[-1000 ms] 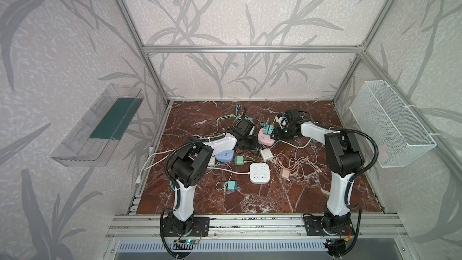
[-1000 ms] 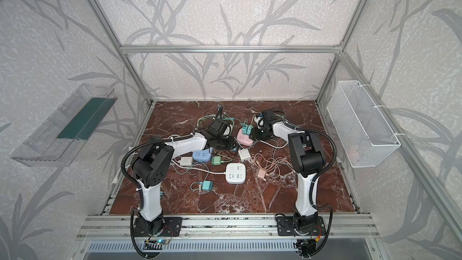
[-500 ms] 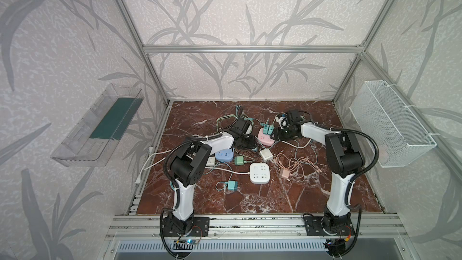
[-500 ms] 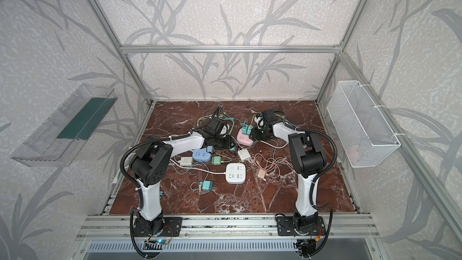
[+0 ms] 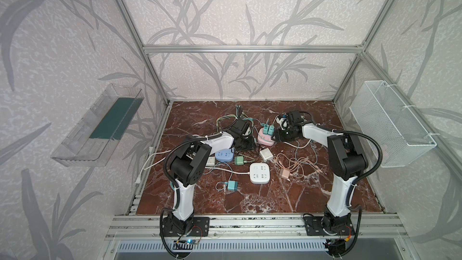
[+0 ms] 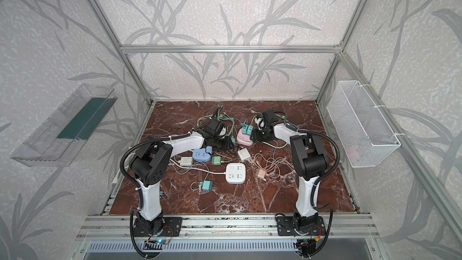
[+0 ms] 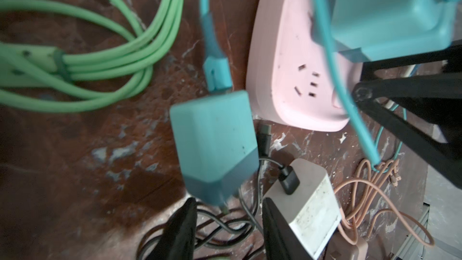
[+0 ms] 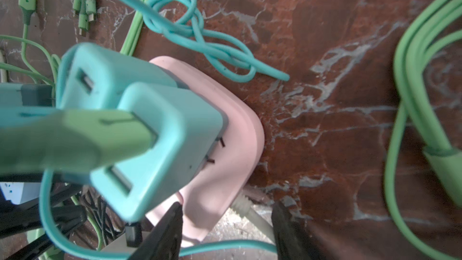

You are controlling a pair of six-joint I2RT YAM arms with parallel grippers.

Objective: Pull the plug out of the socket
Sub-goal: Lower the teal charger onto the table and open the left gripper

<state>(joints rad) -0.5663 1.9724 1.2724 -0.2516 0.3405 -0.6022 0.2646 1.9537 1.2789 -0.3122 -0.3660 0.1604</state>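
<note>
A pink socket [image 5: 265,139] [image 6: 244,138] lies mid-table with two teal plugs [image 5: 267,130] standing in it, also seen as teal plugs [image 8: 160,141] in the right wrist view. In the left wrist view a further teal plug [image 7: 215,143], blurred, lies loose beside the pink socket [image 7: 295,71], just ahead of my left gripper [image 7: 228,208], which is open and holds nothing. My right gripper [image 8: 227,221] is open. A corner of the pink socket [image 8: 225,146] and its white cord sit between its fingers, one of which touches the socket. In both top views the grippers flank the socket.
Around the socket lie a white power strip [image 5: 260,173], a blue socket [image 5: 224,155], a white charger [image 5: 265,154], a green plug [image 5: 239,160], another teal plug [image 5: 232,185], a pink charger [image 5: 285,173] and tangled green cables [image 7: 100,71]. A wire basket [image 5: 390,126] hangs on the right wall.
My left gripper's jaws have opened and the teal plug now lies free ahead of them. The right jaws have spread slightly. Both arms stay about where they were.
</note>
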